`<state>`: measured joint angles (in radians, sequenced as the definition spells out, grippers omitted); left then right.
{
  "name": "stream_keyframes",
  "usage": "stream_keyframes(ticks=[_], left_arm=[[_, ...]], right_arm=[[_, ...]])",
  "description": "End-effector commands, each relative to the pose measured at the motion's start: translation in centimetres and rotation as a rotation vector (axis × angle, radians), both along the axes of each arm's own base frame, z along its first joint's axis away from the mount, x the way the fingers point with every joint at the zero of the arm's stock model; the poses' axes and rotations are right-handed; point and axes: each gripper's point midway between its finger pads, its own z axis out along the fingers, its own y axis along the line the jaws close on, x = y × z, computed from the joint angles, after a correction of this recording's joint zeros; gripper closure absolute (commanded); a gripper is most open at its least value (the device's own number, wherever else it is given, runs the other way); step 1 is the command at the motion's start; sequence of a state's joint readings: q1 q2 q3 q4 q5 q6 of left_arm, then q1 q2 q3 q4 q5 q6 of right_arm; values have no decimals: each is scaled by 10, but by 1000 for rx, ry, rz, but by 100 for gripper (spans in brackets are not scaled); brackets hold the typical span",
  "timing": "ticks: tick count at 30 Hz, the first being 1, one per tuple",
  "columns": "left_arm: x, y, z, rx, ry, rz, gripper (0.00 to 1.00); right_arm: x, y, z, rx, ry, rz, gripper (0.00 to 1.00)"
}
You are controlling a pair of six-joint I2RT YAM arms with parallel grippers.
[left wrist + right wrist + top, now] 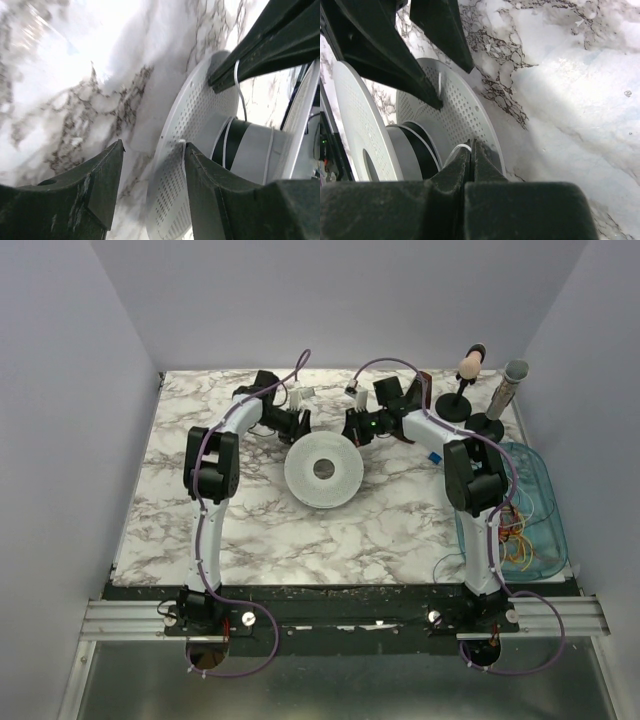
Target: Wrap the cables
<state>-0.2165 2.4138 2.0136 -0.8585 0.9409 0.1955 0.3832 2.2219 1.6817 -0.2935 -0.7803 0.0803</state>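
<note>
A white perforated spool (323, 470) lies flat at mid-table. My left gripper (300, 423) is open at its far left rim; in the left wrist view the gripper (153, 145) straddles the lower flange (200, 115), which touches the right finger. My right gripper (352, 430) is at the far right rim. In the right wrist view it (471, 142) is shut on a thin white wire (455, 149) that runs to the spool's dark core (420, 145). The thin red, orange, yellow and green cables (515, 530) lie tangled in the tray at right.
A clear blue tray (545, 490) sits at the table's right edge beside the right arm. Two black-based stands are at the back right, one with a tan top (470, 365) and one with a grey cylinder (512, 375). Grey walls enclose the marble table.
</note>
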Motion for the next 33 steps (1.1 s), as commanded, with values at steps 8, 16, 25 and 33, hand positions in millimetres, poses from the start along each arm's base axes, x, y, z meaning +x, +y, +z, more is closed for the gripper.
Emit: stream_keyframes(ticks=[8,16,25,33], left_arm=[[42,-20,71,-238,-175,117,41],[66,-4,56,-118,-186,348,43],[46,25,96,44,-372,163,45],[1,86,79,247,-374,105,44]], right_arm=[[-28,13,-31,-54,85,15,99],[-22,14,-27,-64,84,-6,99],[-12,24,-17,-28,77,11,99],[-2,34,-25,-25,186,-11,94]])
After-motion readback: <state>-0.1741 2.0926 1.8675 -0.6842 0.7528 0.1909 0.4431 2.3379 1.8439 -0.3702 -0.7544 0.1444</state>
